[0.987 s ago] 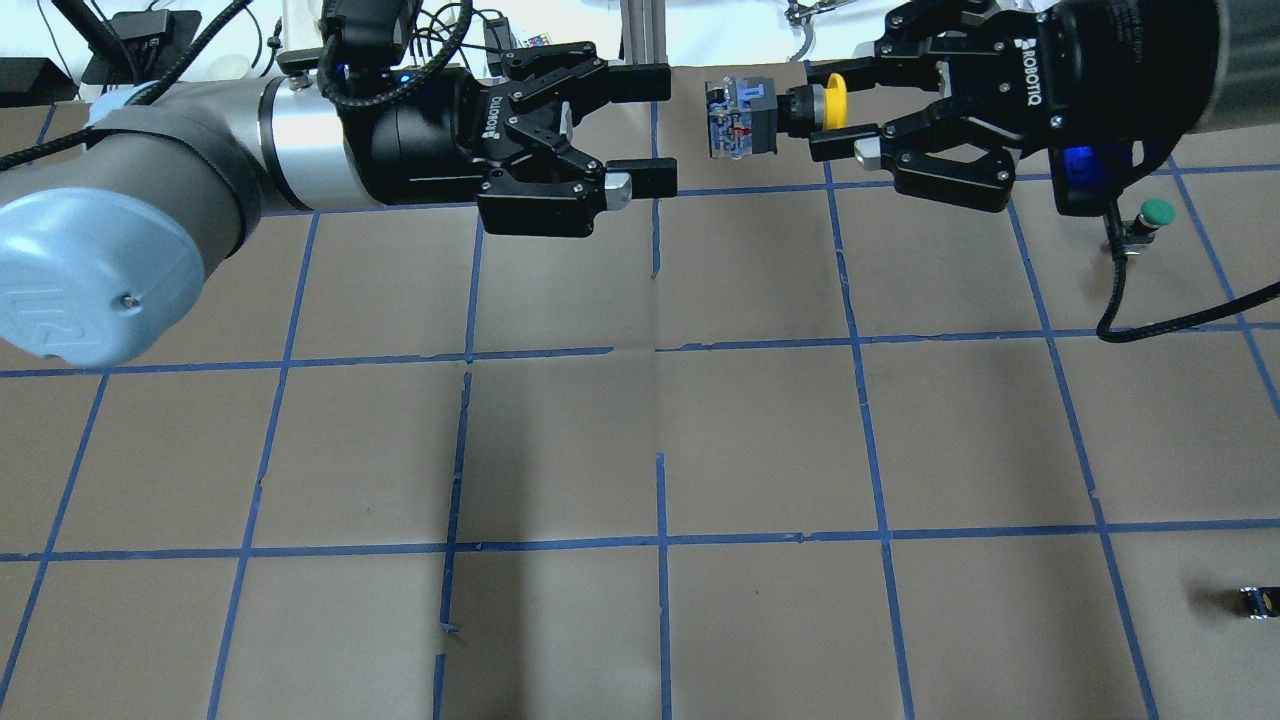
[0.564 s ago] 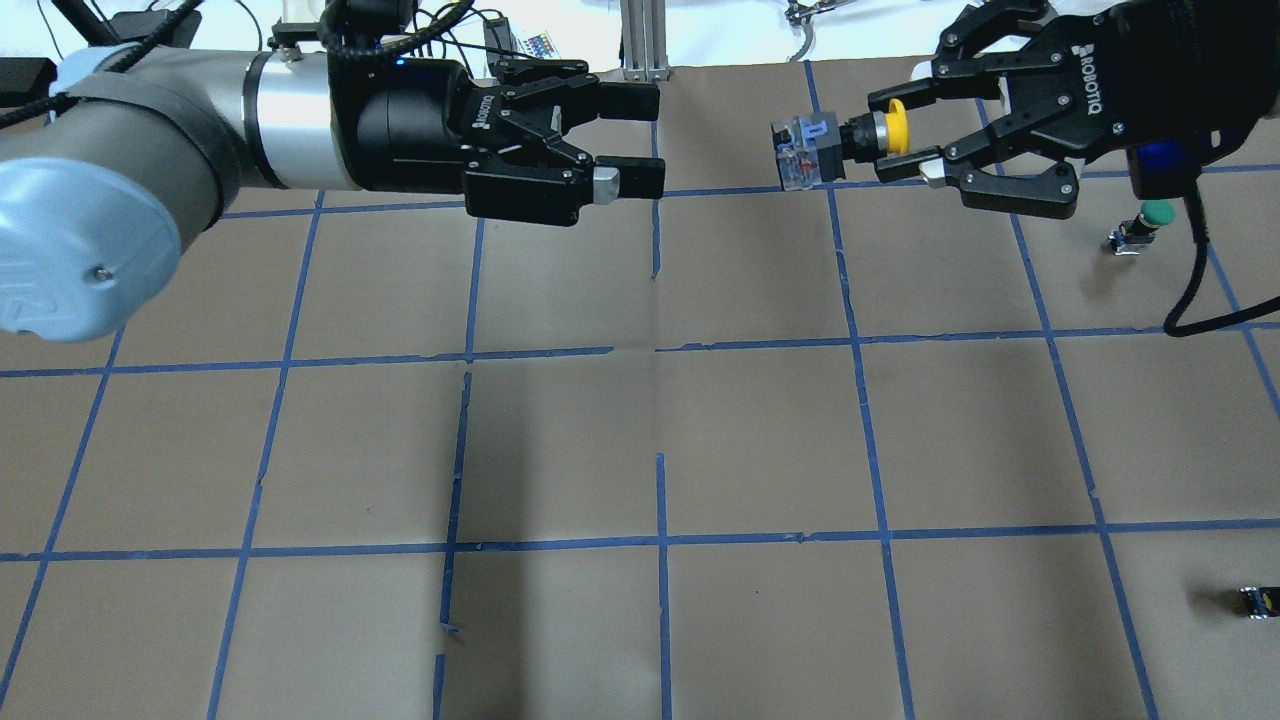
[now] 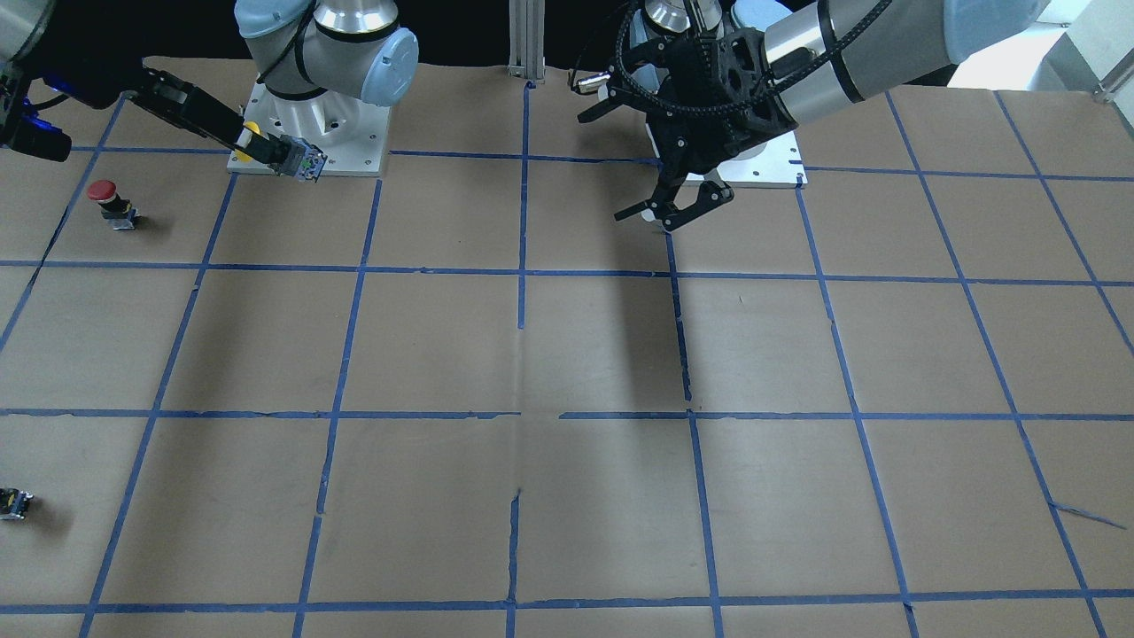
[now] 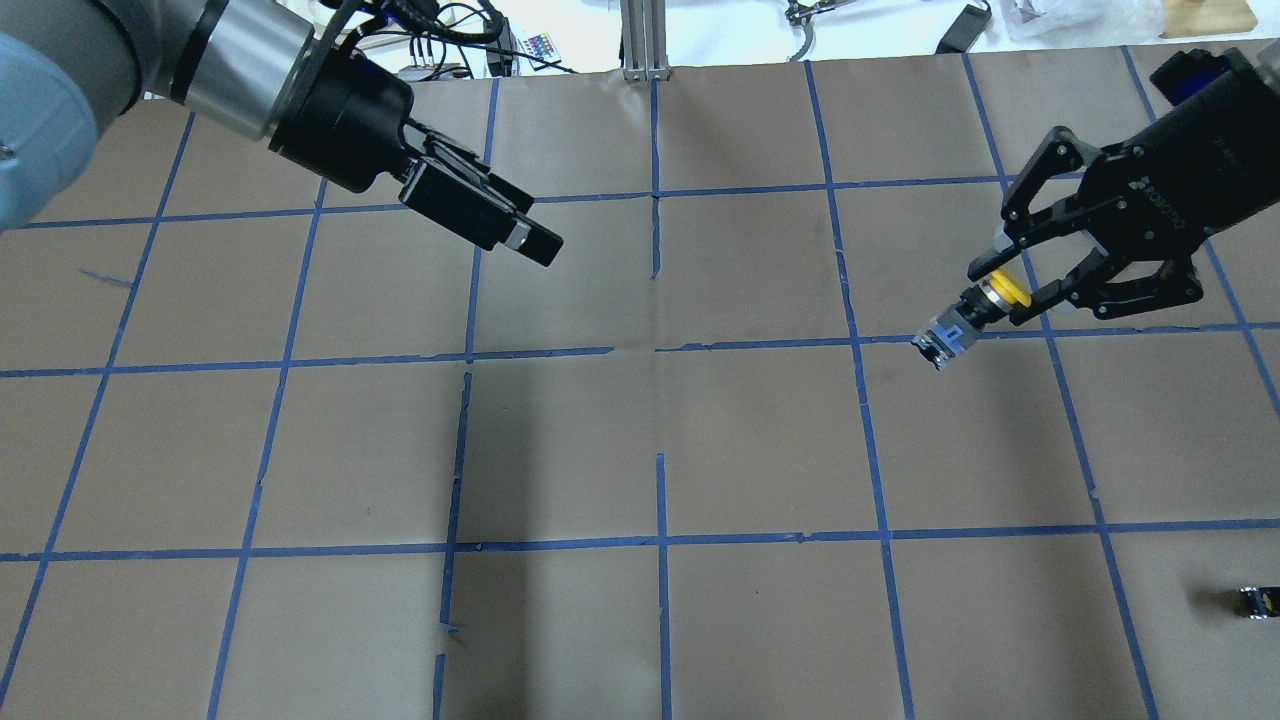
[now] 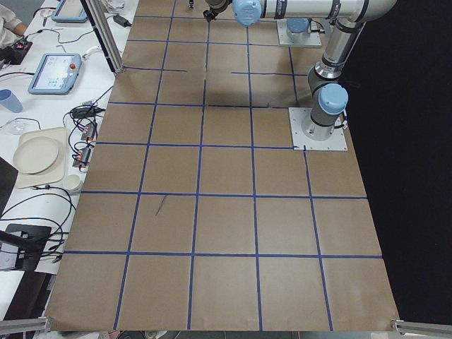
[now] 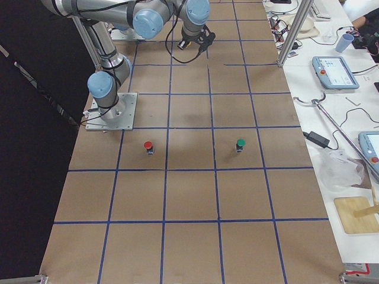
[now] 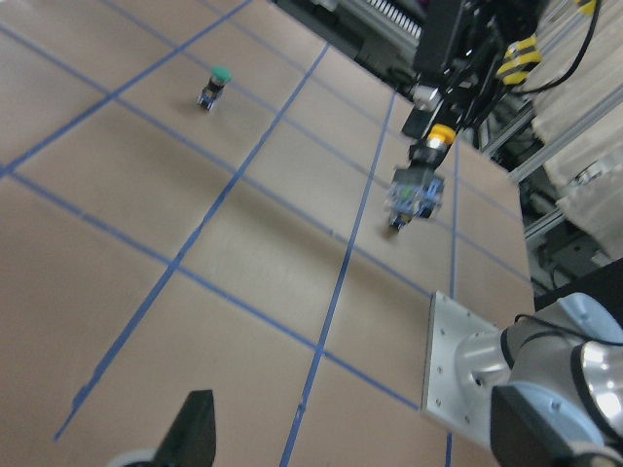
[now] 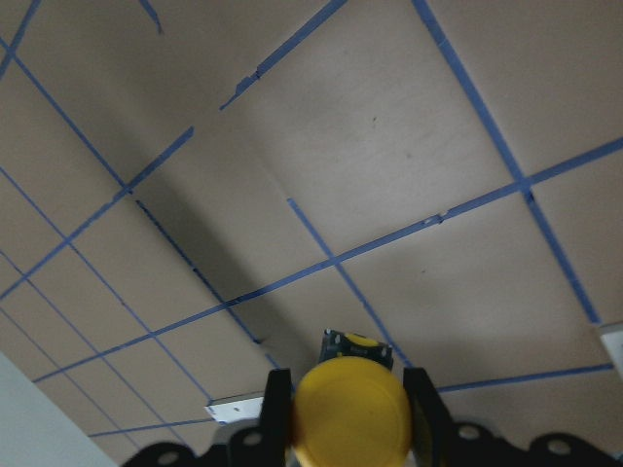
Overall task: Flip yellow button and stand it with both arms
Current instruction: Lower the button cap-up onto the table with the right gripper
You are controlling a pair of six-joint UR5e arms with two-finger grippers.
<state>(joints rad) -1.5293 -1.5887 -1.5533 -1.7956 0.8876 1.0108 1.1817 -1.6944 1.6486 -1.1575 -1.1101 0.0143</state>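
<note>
The yellow button (image 4: 946, 339) has a yellow cap and a black-and-grey body. My right gripper (image 4: 1001, 294) is shut on its cap end and holds it tilted in the air, body pointing down and away from the gripper. It also shows in the front-facing view (image 3: 299, 161), the left wrist view (image 7: 417, 185) and, cap first, the right wrist view (image 8: 350, 411). My left gripper (image 4: 536, 243) is open and empty, well to the left of the button and apart from it. Its spread fingers show in the front-facing view (image 3: 675, 206).
A red-capped button (image 3: 106, 195) stands on the brown paper on my right side. A green-capped button (image 6: 240, 144) stands farther out; it also shows in the left wrist view (image 7: 214, 82). The red-capped button shows at the right edge of the top view, its cap cut off. Blue tape lines grid the table (image 4: 660, 440).
My right gripper has carried the yellow button lower and nearer, tilting it downward. My left gripper has drawn back to the left and turned; the gap between the two has widened.
</note>
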